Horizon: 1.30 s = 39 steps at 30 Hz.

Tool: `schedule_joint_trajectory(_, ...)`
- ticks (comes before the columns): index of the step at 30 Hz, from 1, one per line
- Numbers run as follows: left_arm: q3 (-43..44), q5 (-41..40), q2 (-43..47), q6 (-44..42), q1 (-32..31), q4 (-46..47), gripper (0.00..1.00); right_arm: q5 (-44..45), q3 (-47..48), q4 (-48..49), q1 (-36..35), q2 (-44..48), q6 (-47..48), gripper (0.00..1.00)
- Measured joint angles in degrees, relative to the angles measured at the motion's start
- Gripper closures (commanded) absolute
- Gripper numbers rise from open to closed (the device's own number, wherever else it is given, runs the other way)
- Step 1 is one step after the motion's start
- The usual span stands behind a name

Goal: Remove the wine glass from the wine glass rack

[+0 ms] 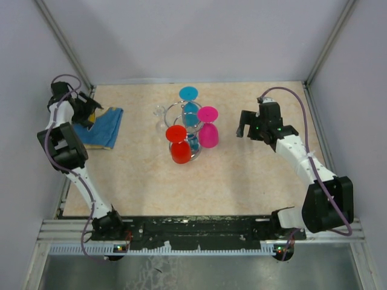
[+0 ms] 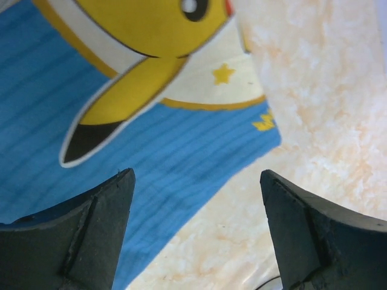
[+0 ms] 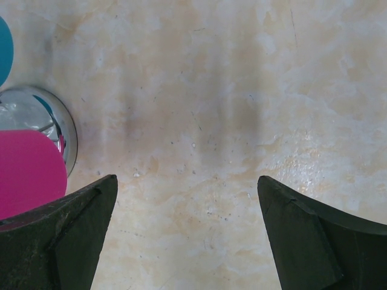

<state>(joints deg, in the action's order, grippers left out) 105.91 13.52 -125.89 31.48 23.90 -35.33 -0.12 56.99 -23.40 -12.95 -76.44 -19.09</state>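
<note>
The rack (image 1: 188, 124) stands on the counter (image 1: 139, 181) about midway between the two arms, a little toward the back. Coloured glasses hang on it with their round feet turned up. A red glass (image 1: 178, 144) is on the near left side and a pink glass (image 1: 208, 128) on the right. A blue glass (image 1: 188, 93) is at the back, and more blue shows in the middle of the wire hoops. None of them is off the rack, and neither arm touches it. Something clear sits just left of the rack at the back, too faint to make out.

The left claw (image 1: 89, 113) is far over at the left edge, well apart from the rack, above a blue cloth (image 1: 104, 128). In its wrist view the left claw (image 2: 196, 175) is spread wide with nothing between the fingers (image 2: 84, 235). Below it lie the cloth (image 2: 181, 157), printed with a yellow cartoon figure, and its corner on the bare counter (image 2: 314, 121).

The right claw (image 1: 243, 125) is to the right of the rack, near the pink glass but clear of it. From its own camera the right claw (image 3: 187, 178) is also spread wide and holds nothing, with only the counter (image 3: 230, 109) between its fingers (image 3: 60, 235). At the left edge of that view are the rack's shiny round base (image 3: 68, 136), the pink glass's bowl and a sliver of blue.
</note>
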Motion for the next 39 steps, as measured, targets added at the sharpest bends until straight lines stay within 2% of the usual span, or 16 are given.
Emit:
schedule_joint_trajectory(3, -1.8, 0.6, 2.6, 0.2, -1.7, 1.8, 0.09, 0.0, 0.0, 0.0, 0.0, 0.0, 0.0, 0.01)
schedule_joint_trajectory(7, -7.2, 5.5, 5.2, 2.3, -4.3, 6.6, 0.09, -0.4, 0.0, 0.1, 0.0, 0.0, 0.0, 0.01)
schedule_joint_trajectory(12, -17.3, 12.5, 6.1, 5.8, -7.9, 13.6, 0.09, -0.8, 0.0, 0.1, 0.0, 0.0, -0.2, 0.01)
schedule_joint_trajectory(15, -22.6, 12.8, 7.6, 6.4, -10.9, 15.4, 0.09, -1.4, 0.0, 0.3, 0.0, 0.0, -0.2, 0.01)
schedule_joint_trajectory(19, -27.8, 8.1, 14.4, 4.9, -19.6, 16.5, 0.09, -2.3, 0.0, 0.7, 0.0, 0.0, -0.5, 0.01)
schedule_joint_trajectory(23, -26.8, 1.6, 21.9, 0.8, -29.1, 17.2, 0.09, -4.1, 0.0, 1.6, 0.0, 0.0, -0.5, 0.01)
schedule_joint_trajectory(26, -25.8, -4.0, 26.9, -3.6, -33.9, 17.4, 0.08, -6.6, 0.0, 2.1, 0.0, 0.0, -0.6, 0.01)
schedule_joint_trajectory(32, -24.7, -14.4, 32.3, -11.8, -35.8, 16.9, 0.07, -11.6, 1.2, 4.4, -0.8, 0.0, -0.6, 0.01)
schedule_joint_trajectory(39, -25.0, -20.5, 33.7, -15.2, -36.1, 17.4, 0.05, -10.9, 5.0, 5.0, -1.7, 0.0, -0.6, 0.01)
